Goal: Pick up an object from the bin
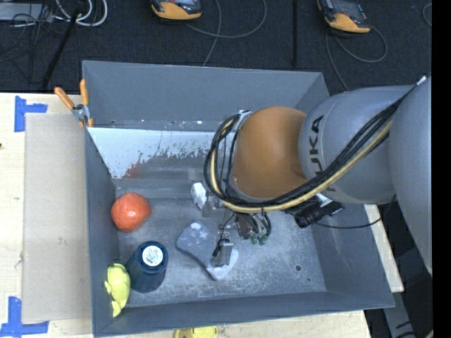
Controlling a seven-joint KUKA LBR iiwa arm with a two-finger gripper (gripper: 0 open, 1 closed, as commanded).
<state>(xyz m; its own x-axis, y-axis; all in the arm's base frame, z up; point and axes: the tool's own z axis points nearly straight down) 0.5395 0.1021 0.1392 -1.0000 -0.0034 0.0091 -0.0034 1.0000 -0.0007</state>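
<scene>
Grey bin [296, 277] holds a flat grey slab [190, 242] beneath the jaws, whose opening is unclear.

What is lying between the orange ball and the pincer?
A flat grey lump, close by the pincer. From the orange ball up to it, the bin floor is bare. The camera view shows this.
</scene>
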